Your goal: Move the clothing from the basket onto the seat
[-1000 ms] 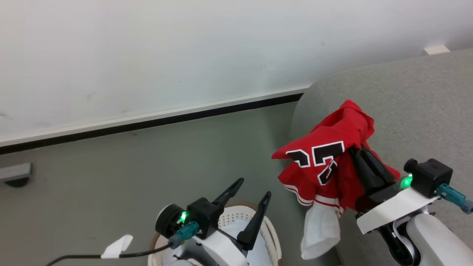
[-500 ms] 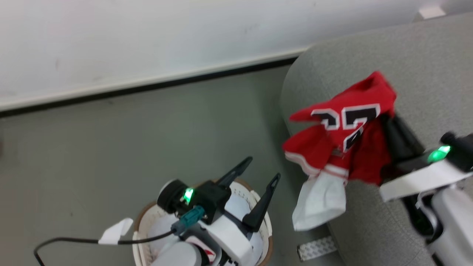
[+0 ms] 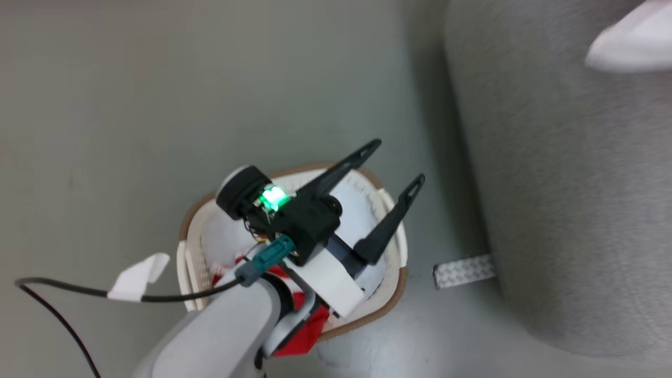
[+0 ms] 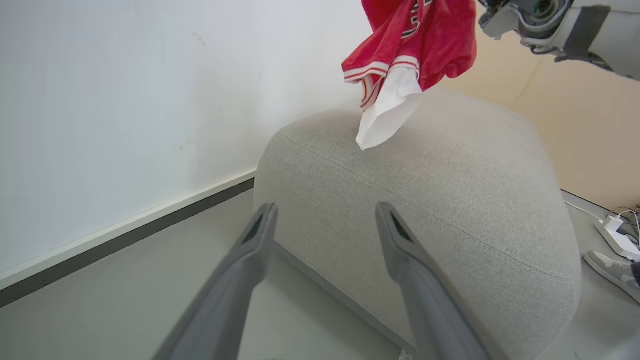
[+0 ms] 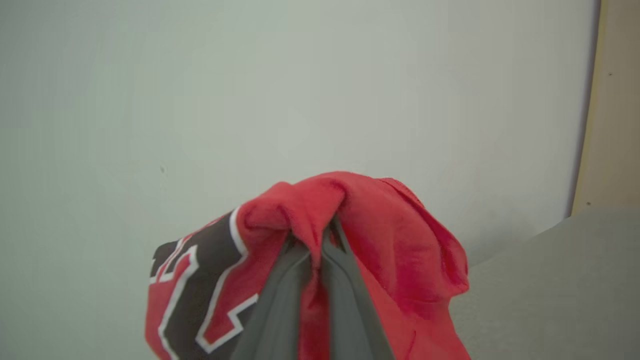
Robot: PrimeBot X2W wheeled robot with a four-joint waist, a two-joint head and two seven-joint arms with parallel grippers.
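My right gripper (image 5: 316, 245) is shut on a fold of the clothing (image 5: 400, 250), a red jersey with black, white-edged numerals. In the left wrist view the jersey (image 4: 415, 40) hangs in the air over the grey seat (image 4: 450, 200), a white piece dangling below it, apart from the cushion. My left gripper (image 3: 397, 160) stands open and empty above the cream basket (image 3: 391, 299) on the floor beside the seat (image 3: 567, 210). More red fabric (image 3: 311, 326) lies in the basket, partly hidden by my left arm.
A white wall with a dark baseboard (image 4: 125, 235) runs behind the seat. A strip of patterned tape (image 3: 464, 270) lies on the grey floor between basket and seat. A white power strip (image 4: 616, 239) and a shoe (image 4: 612, 270) sit beyond the seat.
The head camera has tilted down onto the basket, so the jersey and right gripper have left that view. Before that, the right gripper carried the jersey further over the seat. Both grippers kept their states.
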